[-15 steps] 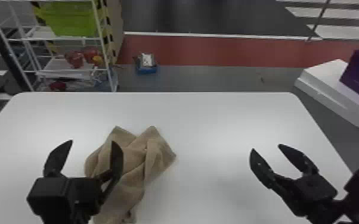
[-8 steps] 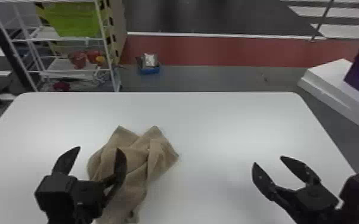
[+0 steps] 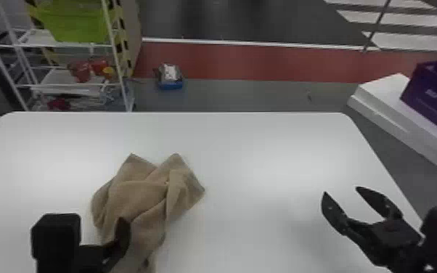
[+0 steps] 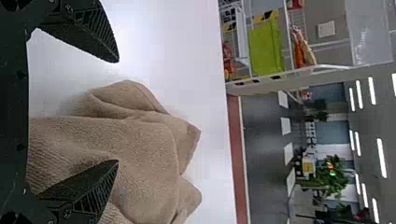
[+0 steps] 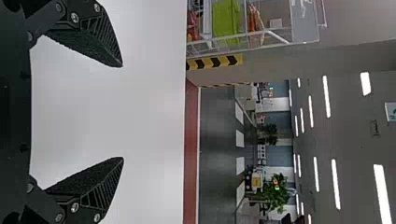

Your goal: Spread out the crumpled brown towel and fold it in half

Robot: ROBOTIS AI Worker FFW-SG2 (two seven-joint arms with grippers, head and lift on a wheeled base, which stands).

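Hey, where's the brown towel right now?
In the head view, the brown towel lies crumpled on the left half of the white table, partly behind the left gripper's fingers.

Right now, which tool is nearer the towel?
The left tool, open, one finger overlapping the crumpled brown towel in the head view; the right tool, also open, is well off to the towel's right.

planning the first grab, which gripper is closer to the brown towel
Left. The left gripper is at the brown towel, one finger over it; the right gripper is well off to the right, above the table.
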